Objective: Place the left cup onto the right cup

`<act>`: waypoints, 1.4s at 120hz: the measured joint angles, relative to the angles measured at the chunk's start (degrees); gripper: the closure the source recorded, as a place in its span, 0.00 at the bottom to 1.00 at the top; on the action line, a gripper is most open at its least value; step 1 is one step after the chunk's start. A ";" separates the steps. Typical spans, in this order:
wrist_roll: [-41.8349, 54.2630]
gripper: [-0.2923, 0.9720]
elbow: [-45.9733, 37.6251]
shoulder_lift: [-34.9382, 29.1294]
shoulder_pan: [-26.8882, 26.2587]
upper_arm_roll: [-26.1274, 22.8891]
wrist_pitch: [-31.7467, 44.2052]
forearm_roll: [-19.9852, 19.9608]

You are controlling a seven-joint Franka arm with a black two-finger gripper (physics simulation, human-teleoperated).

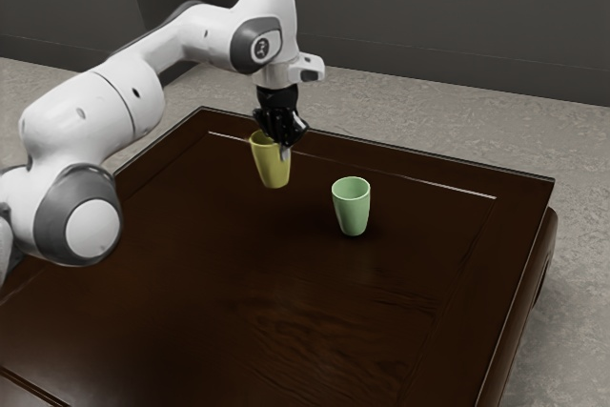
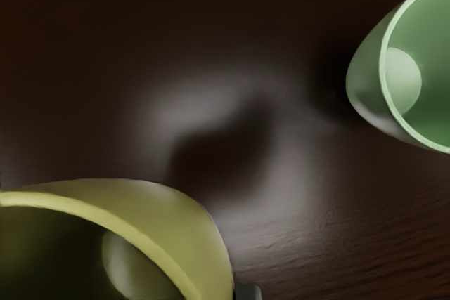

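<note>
A yellow cup (image 1: pixel 271 162) hangs in the air above the dark wooden table (image 1: pixel 286 312), tilted a little, with my gripper (image 1: pixel 282 139) shut on its rim. The green cup (image 1: pixel 351 205) stands upright on the table, to the exterior view's right of the yellow one and lower. In the wrist view the yellow cup (image 2: pixel 140 237) looms close under my hand, mouth open toward the camera, and the green cup (image 2: pixel 408 75) sits farther off on the wood, also seen from above.
The table has a raised rim (image 1: pixel 519 235) along its far and right sides. Grey floor (image 1: pixel 572 140) surrounds it, with a dark wall behind.
</note>
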 joint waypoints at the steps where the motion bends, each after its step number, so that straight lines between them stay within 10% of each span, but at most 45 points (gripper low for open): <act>1: 0.00 0.85 0.02 0.02 -0.03 0.01 0.14 0.04; 168: -5.37 0.85 -0.96 -0.85 -5.32 -8.76 6.80 8.86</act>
